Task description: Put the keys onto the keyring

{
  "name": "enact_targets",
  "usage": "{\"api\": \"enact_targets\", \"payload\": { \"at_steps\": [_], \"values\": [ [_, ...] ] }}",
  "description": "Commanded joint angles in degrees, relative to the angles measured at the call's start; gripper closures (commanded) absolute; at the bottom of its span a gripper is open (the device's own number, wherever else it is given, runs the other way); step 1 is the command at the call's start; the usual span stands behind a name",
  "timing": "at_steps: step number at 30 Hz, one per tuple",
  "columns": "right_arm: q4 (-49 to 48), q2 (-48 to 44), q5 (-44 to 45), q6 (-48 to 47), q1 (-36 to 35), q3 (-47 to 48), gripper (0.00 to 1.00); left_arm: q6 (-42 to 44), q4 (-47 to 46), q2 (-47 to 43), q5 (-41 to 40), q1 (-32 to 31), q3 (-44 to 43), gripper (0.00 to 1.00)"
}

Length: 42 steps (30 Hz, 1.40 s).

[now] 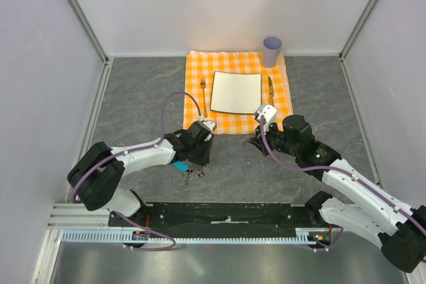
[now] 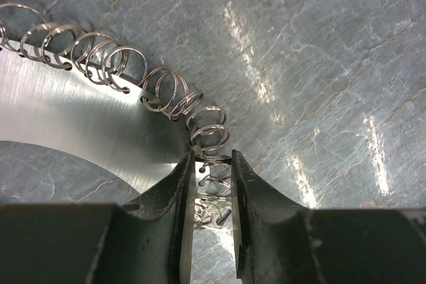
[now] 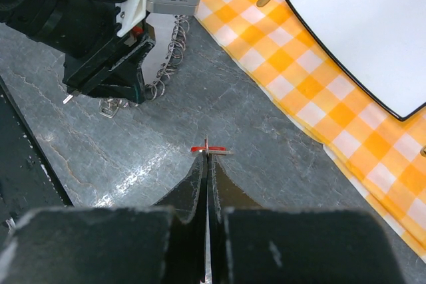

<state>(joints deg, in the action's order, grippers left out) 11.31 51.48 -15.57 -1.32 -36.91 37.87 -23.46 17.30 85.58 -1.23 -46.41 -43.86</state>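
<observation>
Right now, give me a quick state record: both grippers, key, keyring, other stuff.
left gripper: closed on the wire loops of the keyring
right gripper: shut, pinching the red key at its fingertips
key vs keyring: apart, not yet threaded
other stuff: plate, fork, cup on checkered cloth

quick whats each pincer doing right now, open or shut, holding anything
left pincer: closed on the keyring
right pincer: shut, pinching the red key
</observation>
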Motion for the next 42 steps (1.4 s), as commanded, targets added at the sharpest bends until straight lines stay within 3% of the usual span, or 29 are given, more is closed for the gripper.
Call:
{"api": "enact_targets", "payload": {
  "at_steps": [1,8,17,20,23,27,31,36,42],
  "values": [
    [-0.9,0.0,0.5,-0.4,-0.3,0.1,1.0,0.3,-0.2,-3.3,0.8,-0.5,3.2,0.97],
    [-0.9,-0.4,0.7,-0.3,-0.4,0.1,1.0,-8.9,-6.2,-6.0,-4.3,-0.5,4.6,0.98],
    [-0.9,-0.7,1.2,-0.3,-0.5,-0.1,1.0,-16.0,-14.6,1.2,-9.5,-0.6,1.3,0.98],
    [-0.9,-0.9,1.3,-0.2,-0.5,-0.2,1.0,-15.4,-15.1,3.9,-9.7,-0.6,0.4,0.9],
    [-0.9,-0.9,1.3,-0.2,-0.6,-0.2,1.0,-13.8,-15.2,3.1,-9.0,-0.6,1.0,0.83],
    [-0.8,-0.9,1.4,-0.2,-0.6,-0.2,1.0,-8.0,-15.1,-2.1,-8.9,-0.6,2.6,0.59],
    [-0.9,-0.9,1.4,-0.3,-0.7,-0.2,1.0,-1.8,-13.2,-7.1,-9.0,-0.4,3.2,0.48],
    [-0.6,-1.3,1.4,-0.2,-0.6,-0.2,1.0,7.4,-17.1,-12.0,-7.5,-0.2,8.1,0.53],
    [-0.6,-1.3,1.2,-0.1,-1.0,-0.2,1.0,13.8,-19.6,-10.4,-5.8,0.4,9.6,0.63]
  ]
}}
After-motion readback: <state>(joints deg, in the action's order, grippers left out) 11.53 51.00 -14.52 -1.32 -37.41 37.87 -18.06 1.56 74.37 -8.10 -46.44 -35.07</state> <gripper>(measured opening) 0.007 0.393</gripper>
